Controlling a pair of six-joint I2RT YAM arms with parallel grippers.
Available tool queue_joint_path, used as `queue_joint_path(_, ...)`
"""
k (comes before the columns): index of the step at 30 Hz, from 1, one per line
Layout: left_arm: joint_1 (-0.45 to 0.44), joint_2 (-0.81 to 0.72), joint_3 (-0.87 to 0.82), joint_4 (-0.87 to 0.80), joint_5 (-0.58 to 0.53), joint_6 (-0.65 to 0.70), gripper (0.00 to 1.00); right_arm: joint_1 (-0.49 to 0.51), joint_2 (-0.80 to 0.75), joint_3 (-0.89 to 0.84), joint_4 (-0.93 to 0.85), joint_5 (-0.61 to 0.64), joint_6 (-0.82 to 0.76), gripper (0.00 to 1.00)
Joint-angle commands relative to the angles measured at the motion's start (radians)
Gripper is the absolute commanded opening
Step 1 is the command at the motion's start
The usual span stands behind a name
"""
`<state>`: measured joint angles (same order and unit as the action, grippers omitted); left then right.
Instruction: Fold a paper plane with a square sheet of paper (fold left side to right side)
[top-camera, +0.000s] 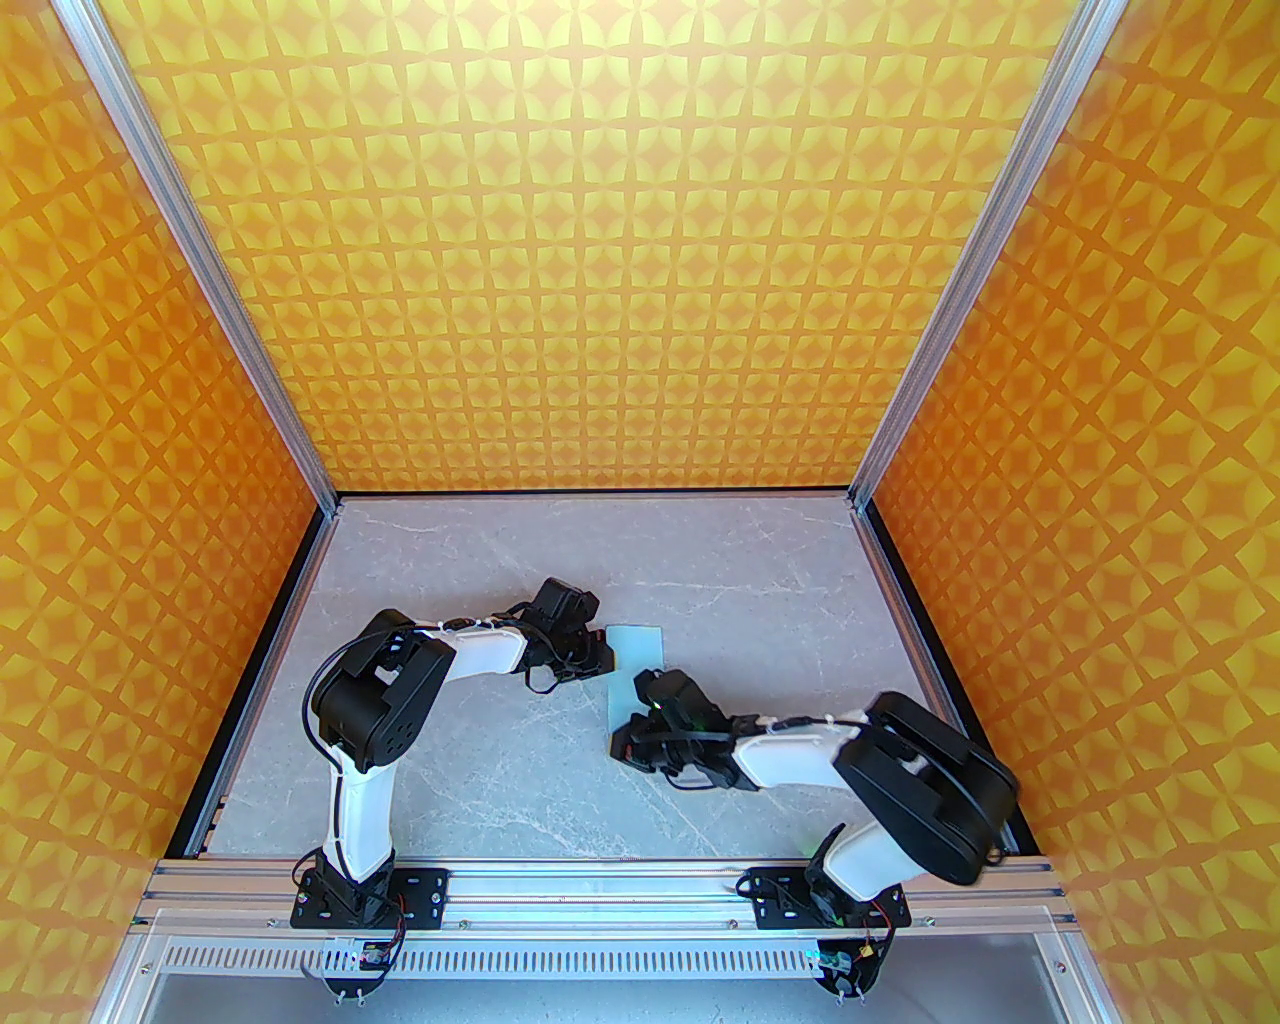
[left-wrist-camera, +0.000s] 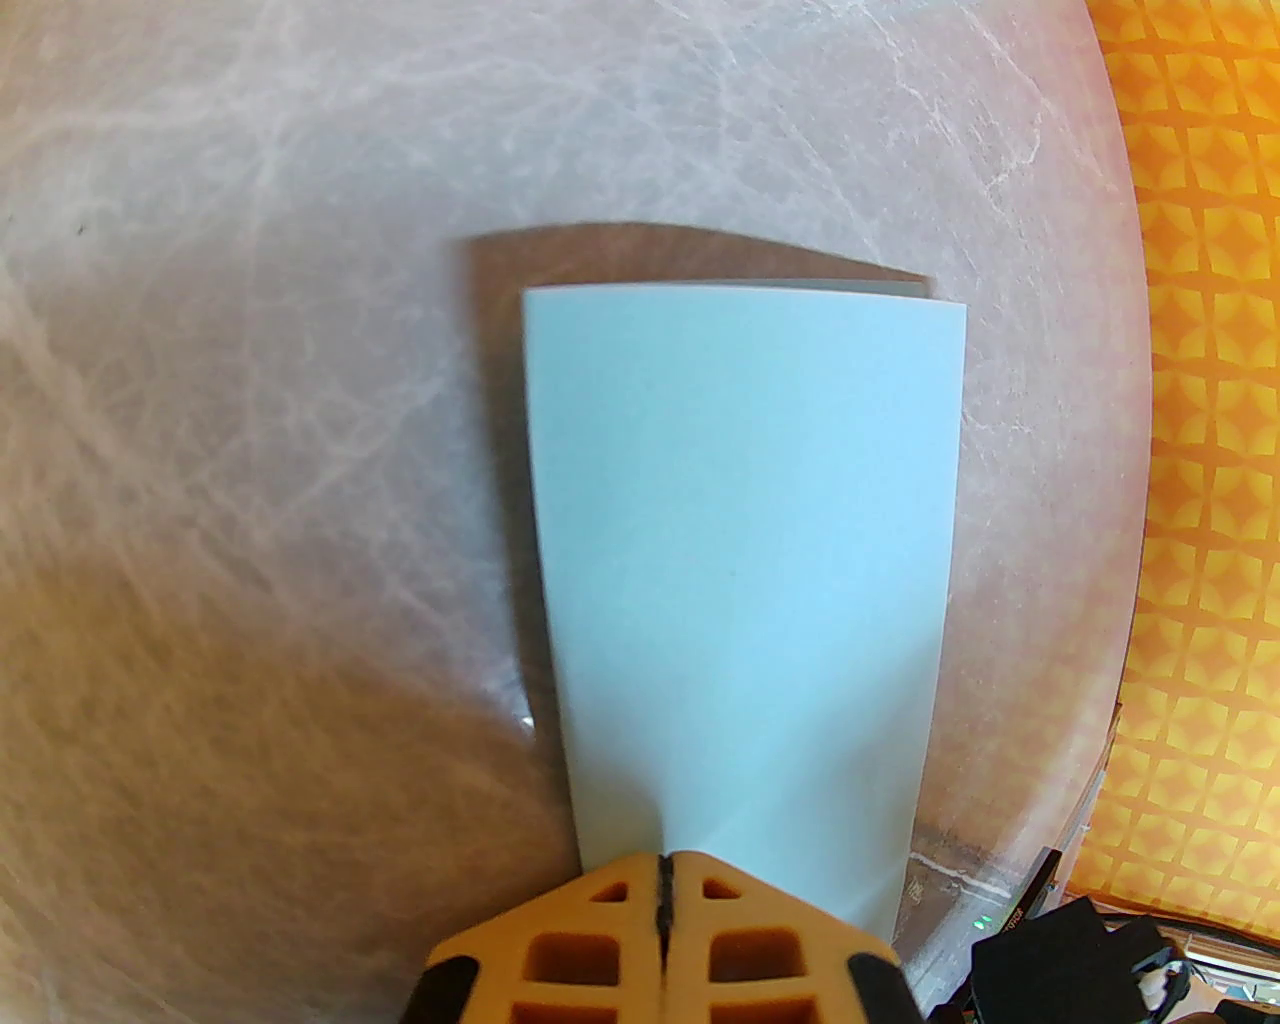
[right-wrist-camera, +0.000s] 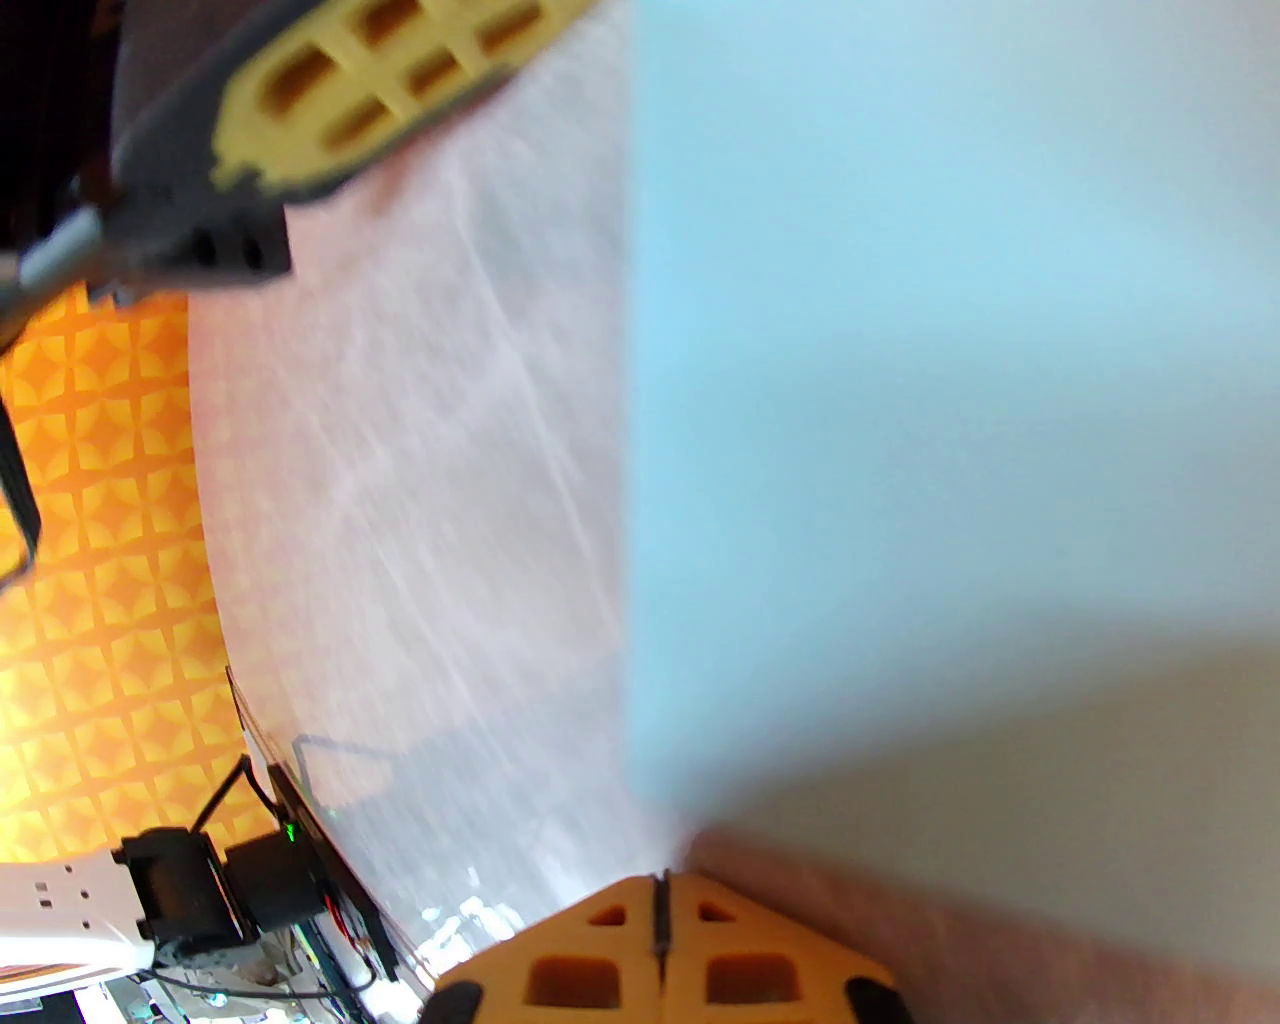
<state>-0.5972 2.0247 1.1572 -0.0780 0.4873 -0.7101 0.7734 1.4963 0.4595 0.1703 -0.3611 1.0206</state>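
Left tool (left-wrist-camera: 663, 868) pressing on smooth pale-blue paper sheet (left-wrist-camera: 740, 560), marbled tabletop (left-wrist-camera: 250, 400)

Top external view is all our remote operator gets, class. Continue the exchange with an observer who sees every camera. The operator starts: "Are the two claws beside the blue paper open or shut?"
Observer: Both are shut. The left wrist view shows the left claw with its tips pressed together, and the right wrist view shows the same for the right claw.
Operator: Is the paper a single layer?
Observer: No. In the left wrist view a second layer peeks out past the far edge of the square sheet of paper, so it is folded over.
Operator: Where do the right claw's tips sit?
Observer: Right at the paper's edge, where blue meets the table. I cannot tell whether they pinch it.
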Motion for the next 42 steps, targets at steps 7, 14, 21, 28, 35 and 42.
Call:
queue_joint_path(7,-0.003,-0.008,0.001,-0.084,-0.045,0.034,0.00,-0.069,-0.233,0.163,-0.466,0.126,-0.184,0.00)
queue_joint_path(14,-0.022,-0.109,0.038,-0.136,-0.041,0.076,0.09,-0.217,-0.195,0.205,-0.506,0.110,-0.287,0.00)
queue_joint_path(21,-0.088,-0.192,0.005,-0.162,-0.041,0.109,0.13,-0.324,-0.117,0.231,-0.471,0.086,-0.349,0.16)
queue_joint_path(28,-0.104,-0.143,-0.068,-0.123,-0.041,0.106,0.10,-0.344,-0.045,0.233,-0.440,0.045,-0.370,0.21)
queue_joint_path(35,-0.104,-0.056,-0.046,-0.132,-0.060,0.107,0.09,-0.344,-0.019,0.208,-0.411,0.005,-0.373,0.23)
queue_joint_path(42,-0.104,-0.016,-0.051,-0.148,-0.076,0.085,0.06,-0.344,0.003,0.194,-0.405,-0.011,-0.376,0.23)
